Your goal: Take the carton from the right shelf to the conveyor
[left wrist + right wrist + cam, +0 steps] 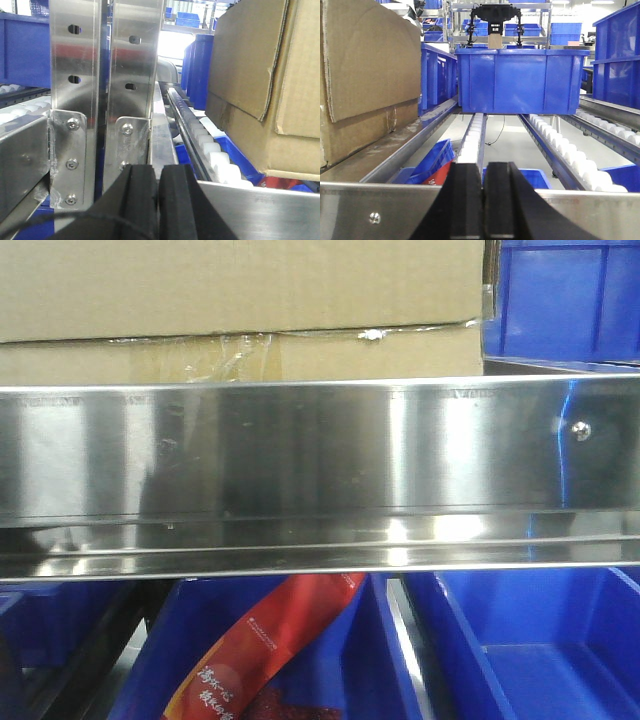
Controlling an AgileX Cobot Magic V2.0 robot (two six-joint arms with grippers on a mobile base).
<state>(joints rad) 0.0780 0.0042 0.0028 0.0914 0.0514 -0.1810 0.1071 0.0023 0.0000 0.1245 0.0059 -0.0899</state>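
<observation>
We log the left claw (pixel 159 172) with its black fingers drawn together on nothing. The carton (pixel 260 85) sits ahead of it and off to its right, on the right shelf (pixel 270 212), whose steel rail runs crosswise just past the fingers. The right claw (pixel 484 170) is likewise closed and empty, with the carton ahead on its left side, a blue bin (pixel 520 75) straight ahead on the roller tracks (pixel 472 135), and the same rail crossing just beyond it.
</observation>
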